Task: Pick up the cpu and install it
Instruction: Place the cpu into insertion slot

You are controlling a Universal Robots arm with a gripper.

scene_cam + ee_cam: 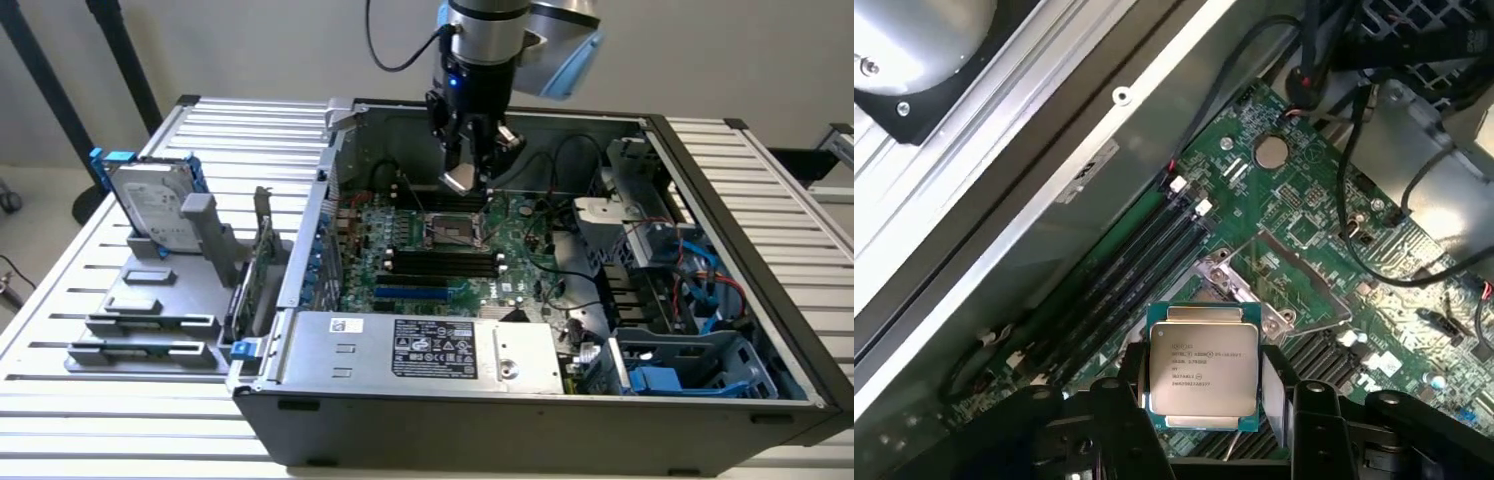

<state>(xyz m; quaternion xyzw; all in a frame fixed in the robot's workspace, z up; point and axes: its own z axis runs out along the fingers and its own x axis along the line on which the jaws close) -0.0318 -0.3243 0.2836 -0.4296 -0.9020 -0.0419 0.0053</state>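
Pincer (470,165) in the upper middle of the exterior view, at the end of the arm (487,40), pointing down into the open computer box (534,430). Clenched on the cpu (458,181), grasping it by two sides between black fingers (1126,400). In the wrist view, cpu (1202,368) easy to see: a small flat square chip, dull silver on top with tiny writing, a thin green rim around it. Held up in the air over the green board (514,270), not touching it. Just under the cpu in the exterior view, near the middle of the frame, a square socket (454,232) with a shiny metal frame. Lower in that frame, right beside the socket, a row of long black slots (441,262). At the lower middle, along the front of the computer box, a silver box with a label (427,348) on top. Over on the exterior view's left, well apart from the pincer, a big silver hard drive (150,205) in a blue frame, standing upright in a grey holder (147,300). Under the holder and the computer box, a white ribbed surface (134,420). At the lower right of the exterior view, inside the computer box, some blue parts (661,380) and black wires.
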